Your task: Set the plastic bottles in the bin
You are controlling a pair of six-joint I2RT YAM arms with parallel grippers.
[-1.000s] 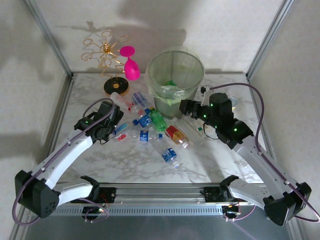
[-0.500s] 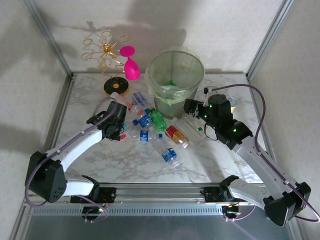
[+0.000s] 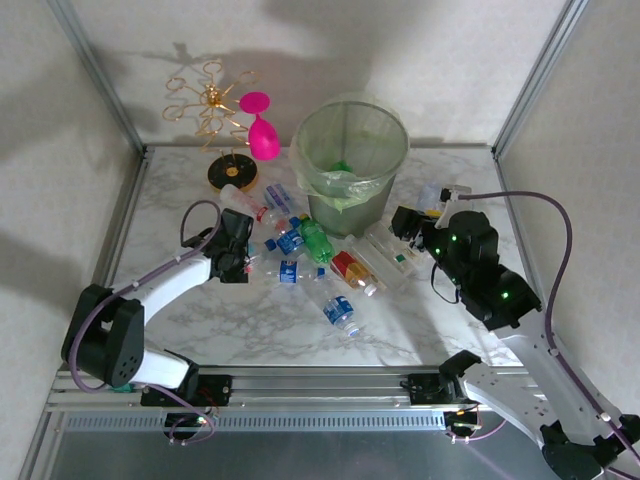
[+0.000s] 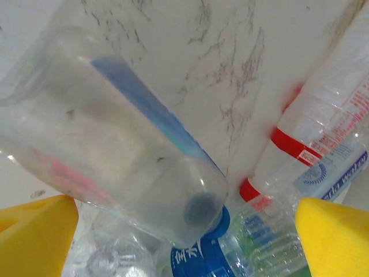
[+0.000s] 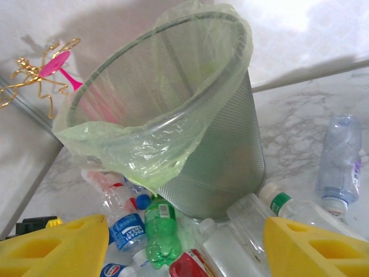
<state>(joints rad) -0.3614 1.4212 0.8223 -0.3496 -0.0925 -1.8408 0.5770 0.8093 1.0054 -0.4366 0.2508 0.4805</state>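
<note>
Hovering over small clear plastic bottle with blue label [image 4: 115,144] on marble table [image 4: 230,52] — left gripper [image 4: 184,234] jaws wide, bottle between them, long axis slanting across gap; right gripper [image 5: 187,251] wide, empty — grey-green lined bin [image 3: 347,205] nearer it

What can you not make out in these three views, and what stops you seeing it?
- Top view: contents of the bin; its bag and wall hide most.
- Left wrist view: label of the clear bottle; blurred, too close.
- Right wrist view: the red-labelled bottle; cut off by the bottom edge.

White arms [image 3: 165,284], black joints [image 3: 482,268] (purple cables [image 3: 510,193]).
</note>
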